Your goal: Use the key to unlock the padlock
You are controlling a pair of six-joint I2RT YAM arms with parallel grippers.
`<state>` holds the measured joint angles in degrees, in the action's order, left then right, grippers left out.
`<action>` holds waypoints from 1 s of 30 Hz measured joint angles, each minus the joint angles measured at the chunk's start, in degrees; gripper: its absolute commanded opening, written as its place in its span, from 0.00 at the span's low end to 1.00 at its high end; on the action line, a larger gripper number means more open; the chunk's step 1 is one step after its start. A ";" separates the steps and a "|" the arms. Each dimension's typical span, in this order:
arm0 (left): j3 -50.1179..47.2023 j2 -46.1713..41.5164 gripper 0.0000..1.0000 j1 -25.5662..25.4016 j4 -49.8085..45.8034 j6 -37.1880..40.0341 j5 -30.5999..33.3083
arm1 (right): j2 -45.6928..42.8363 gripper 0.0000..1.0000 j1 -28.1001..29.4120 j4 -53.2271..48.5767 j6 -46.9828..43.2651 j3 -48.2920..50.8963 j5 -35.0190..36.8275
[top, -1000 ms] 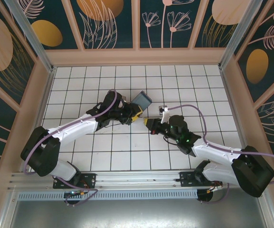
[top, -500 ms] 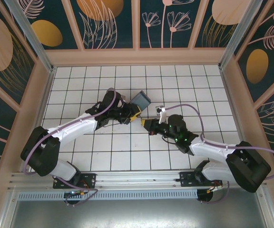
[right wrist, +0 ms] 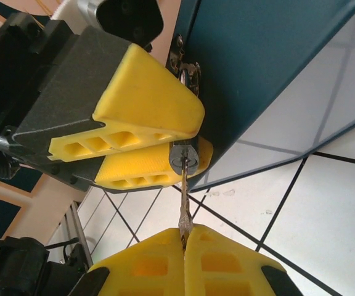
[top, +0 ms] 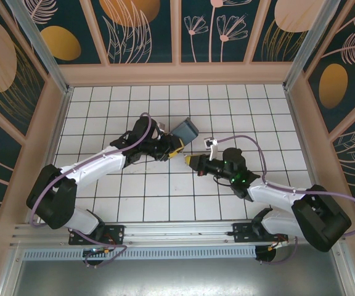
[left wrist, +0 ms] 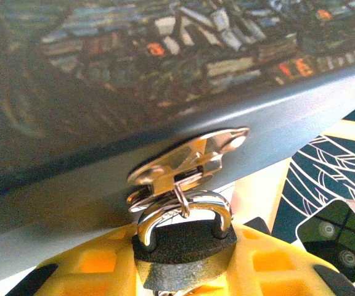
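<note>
The key (right wrist: 184, 209), pinched in the right jaws, has been brought tip-first against the padlock (right wrist: 183, 158), clamped in the left jaws; turning is judged next.

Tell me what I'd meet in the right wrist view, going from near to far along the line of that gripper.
right gripper → key → padlock → blue box
</note>
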<state>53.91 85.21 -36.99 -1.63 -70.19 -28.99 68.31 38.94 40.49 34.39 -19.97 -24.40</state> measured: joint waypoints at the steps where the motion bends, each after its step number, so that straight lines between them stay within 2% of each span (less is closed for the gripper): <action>1: 0.00 -0.11 0.16 0.09 -0.02 0.13 -0.35 | 0.00 0.00 -0.26 0.52 0.00 0.15 -0.66; 12: -0.02 -1.20 0.18 0.74 -1.38 1.11 -3.45 | 1.29 0.00 -3.34 5.42 -0.02 1.18 -9.66; 25: -0.02 -1.55 0.17 1.95 -6.62 3.41 -5.09 | 1.16 0.00 -3.58 1.25 -8.48 -0.94 -12.50; 30: -0.02 -1.73 0.16 3.72 -8.87 4.11 -5.60 | -1.18 0.00 -3.58 1.25 -9.07 -1.14 -13.27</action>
<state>53.89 83.48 -33.28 -10.50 -66.08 -34.59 67.13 35.35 41.74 25.32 -21.10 -37.67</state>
